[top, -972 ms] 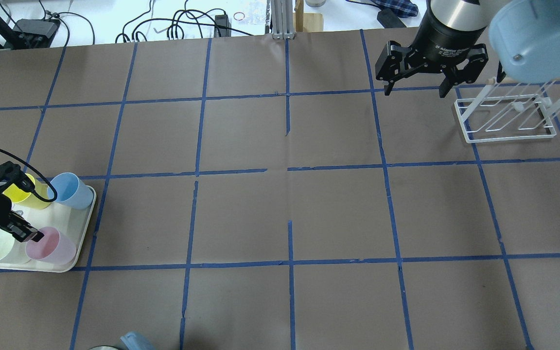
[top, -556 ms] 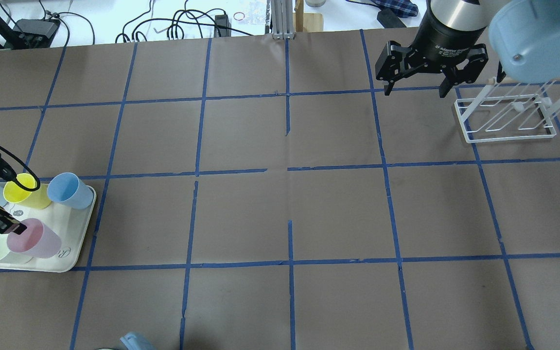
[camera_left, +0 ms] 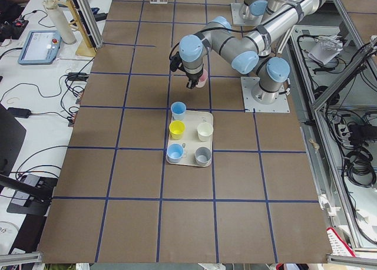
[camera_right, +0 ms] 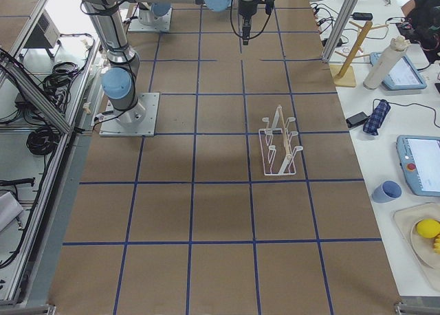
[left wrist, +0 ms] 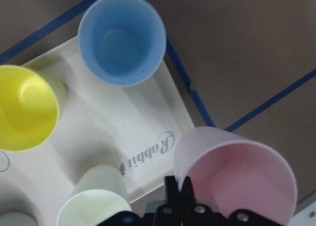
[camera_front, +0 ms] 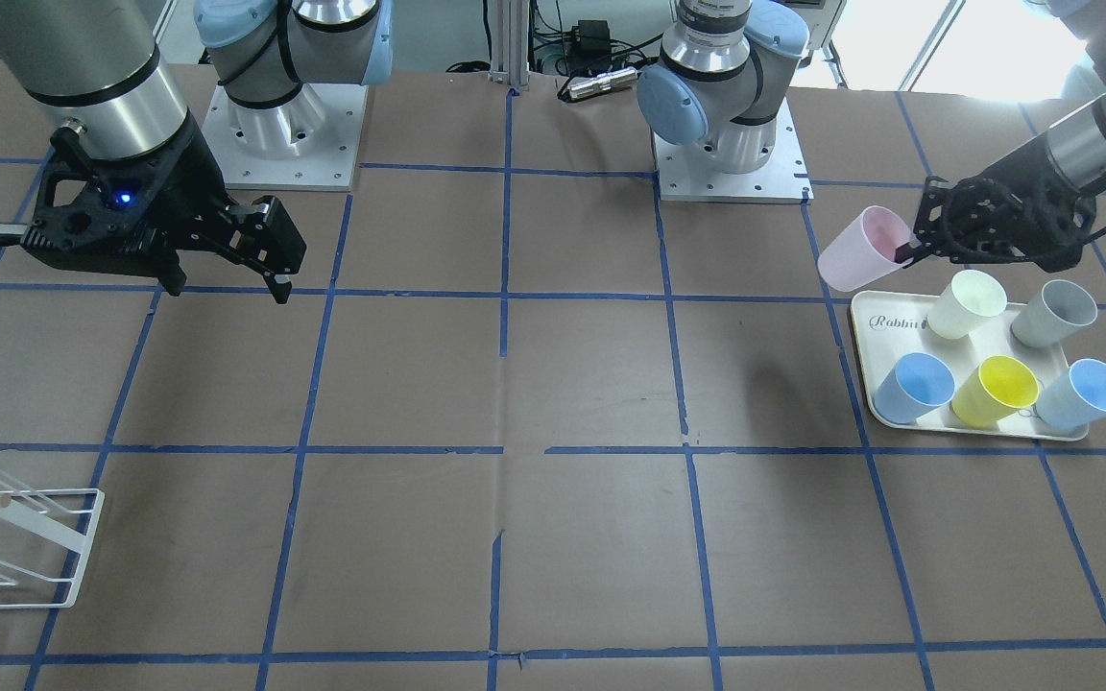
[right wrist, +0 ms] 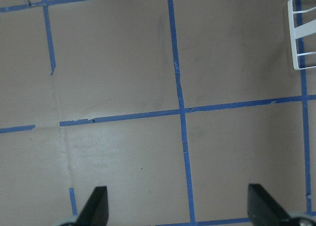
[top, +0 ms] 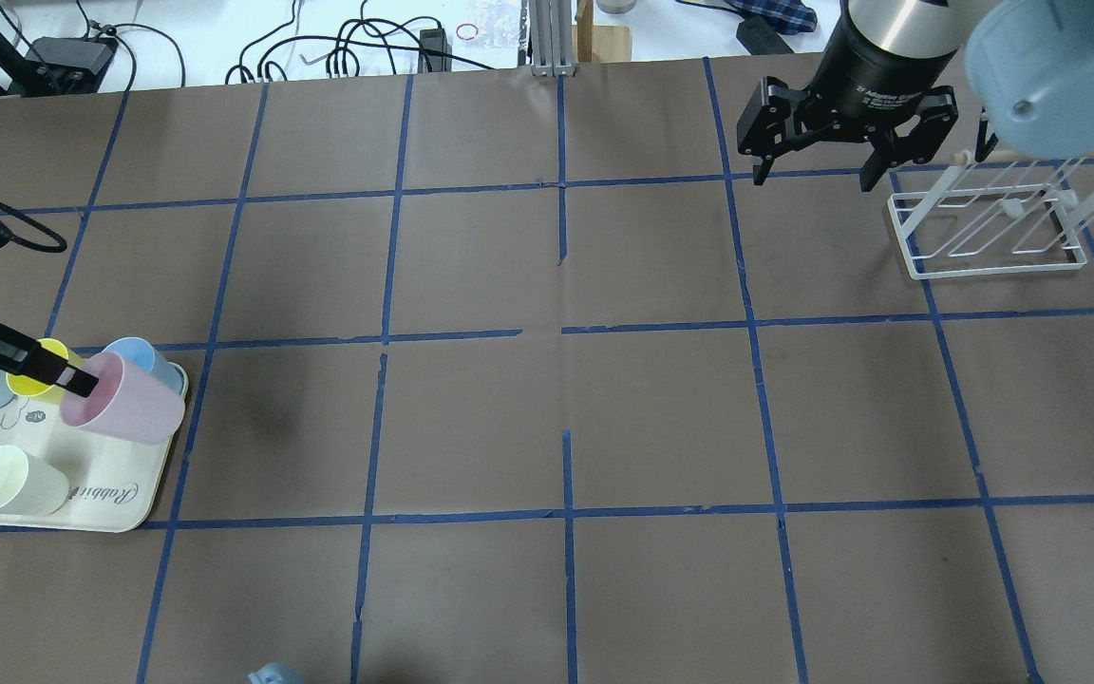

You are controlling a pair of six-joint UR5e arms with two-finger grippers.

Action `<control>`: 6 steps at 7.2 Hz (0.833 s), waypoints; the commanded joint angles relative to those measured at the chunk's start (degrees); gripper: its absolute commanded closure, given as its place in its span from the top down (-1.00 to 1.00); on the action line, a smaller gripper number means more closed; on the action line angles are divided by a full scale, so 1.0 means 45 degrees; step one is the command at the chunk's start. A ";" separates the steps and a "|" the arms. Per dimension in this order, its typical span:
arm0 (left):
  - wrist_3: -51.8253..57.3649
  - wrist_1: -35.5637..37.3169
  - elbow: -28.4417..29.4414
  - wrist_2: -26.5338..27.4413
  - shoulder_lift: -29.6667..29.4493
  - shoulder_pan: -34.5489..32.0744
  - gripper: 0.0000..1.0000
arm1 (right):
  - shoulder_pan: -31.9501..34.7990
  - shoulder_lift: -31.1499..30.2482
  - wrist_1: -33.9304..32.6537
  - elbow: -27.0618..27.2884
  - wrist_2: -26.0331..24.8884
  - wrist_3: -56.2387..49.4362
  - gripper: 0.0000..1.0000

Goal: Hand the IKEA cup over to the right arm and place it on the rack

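The pale pink IKEA cup [camera_front: 860, 251] hangs tilted in the air above the tray's corner, clear of the other cups. My left gripper [camera_front: 908, 251] is shut on its rim, one finger inside and one outside, as the left wrist view [left wrist: 237, 176] shows. In the overhead view the cup [top: 124, 404] is at the far left. My right gripper [top: 811, 179] is open and empty, hovering beside the white wire rack [top: 989, 233] at the far right. The right wrist view shows only its open fingertips [right wrist: 96, 206] over bare table and a corner of the rack [right wrist: 301, 33].
The cream "Rabbit" tray [camera_front: 884, 321] holds a cream cup [camera_front: 966, 302], a grey cup [camera_front: 1052, 312], a yellow cup [camera_front: 995, 389] and two light blue cups [camera_front: 913, 386]. The brown table is marked with blue tape squares between the arms.
My left gripper has lifted the pink cup off the tray and carried it up and toward the tray's far corner. The right gripper has barely moved.
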 commanded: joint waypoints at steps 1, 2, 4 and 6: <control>-0.2243 -0.1185 -0.0005 -0.3476 0.0500 -0.1699 -1.00 | -0.0351 0.0002 0.0169 -0.0003 0.0915 -0.0005 1.00; -0.3372 -0.1304 -0.0063 -0.5154 0.0696 -0.2580 -1.00 | -0.0701 -0.0037 0.0615 -0.0042 0.1422 -0.0043 1.00; -0.5310 -0.1305 -0.0452 -0.8864 0.0620 -0.3561 -1.00 | -0.2257 -0.0056 0.2306 -0.0798 0.3041 -0.0624 1.00; -0.5706 -0.1286 -0.1794 -1.2941 0.0483 -0.4401 -1.00 | -0.3707 -0.0057 0.4422 -0.1467 0.3203 -0.3202 1.00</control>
